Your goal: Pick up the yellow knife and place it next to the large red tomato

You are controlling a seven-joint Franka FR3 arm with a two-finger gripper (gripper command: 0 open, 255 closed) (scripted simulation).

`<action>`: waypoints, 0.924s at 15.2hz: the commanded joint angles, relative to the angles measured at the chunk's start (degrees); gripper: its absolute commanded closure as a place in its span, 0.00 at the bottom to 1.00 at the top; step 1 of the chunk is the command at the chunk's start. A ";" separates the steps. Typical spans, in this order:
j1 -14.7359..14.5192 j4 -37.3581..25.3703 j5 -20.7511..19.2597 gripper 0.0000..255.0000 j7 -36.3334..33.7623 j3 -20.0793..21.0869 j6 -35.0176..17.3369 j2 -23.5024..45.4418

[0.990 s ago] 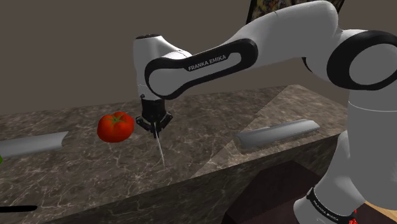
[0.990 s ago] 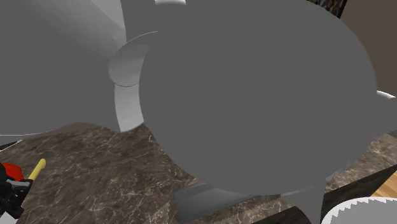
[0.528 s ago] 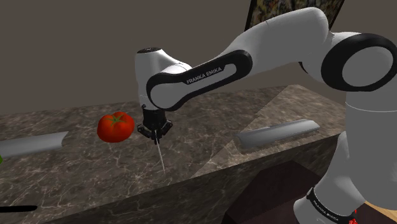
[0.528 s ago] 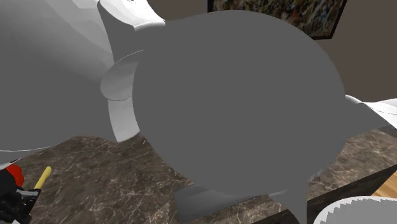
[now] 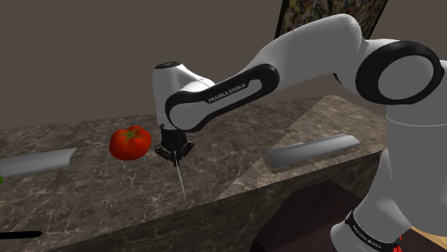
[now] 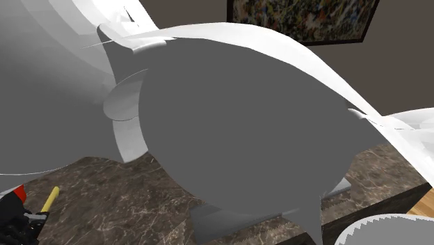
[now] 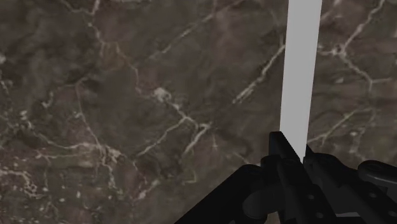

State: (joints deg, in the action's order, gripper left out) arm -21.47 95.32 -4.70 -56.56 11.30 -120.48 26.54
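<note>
Grip first: clamping the knife (image 7: 300, 69) at the top of its blade, both black fingers (image 7: 278, 153) of the gripper (image 5: 175, 150) pressed shut against it, the yellow handle (image 6: 49, 200) sticking out behind the hand. Holding it close to level, pale blade reaching out over the dark marbled counter (image 5: 243, 136), tip low over the stone, not possible to tell whether touching or just clear. Hanging just beside the red tomato (image 5: 130, 142), on the shoulder view's right of it and apart from it, so judging the carry as nearly complete and the setting-down as not yet done. Looking ahead for trouble: risking, on a release too high above the stone, an uncontrolled drop, possibly knocking the round tomato and sending it rolling, possibly skidding toward the counter's front edge, seemingly not far from the tip. Risking too, on a straight push downward, pressing the knife's side or the fingers into hard stone and twisting the thin blade inside a narrow pinch — little flat surface there for gripping. Calling, probably, for lowering the knife level onto the stone before opening, with the handle staying wide of the tomato.
</note>
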 commanded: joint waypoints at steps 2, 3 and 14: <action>0.00 0.04 0.00 1.00 0.00 0.00 -0.04 -0.01; 0.00 0.03 0.00 1.00 0.00 0.00 -0.03 -0.01; 0.18 -3.61 0.63 0.00 0.41 0.29 6.13 -2.57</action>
State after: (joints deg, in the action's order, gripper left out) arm -21.30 92.15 -4.13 -56.19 11.57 -115.07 24.17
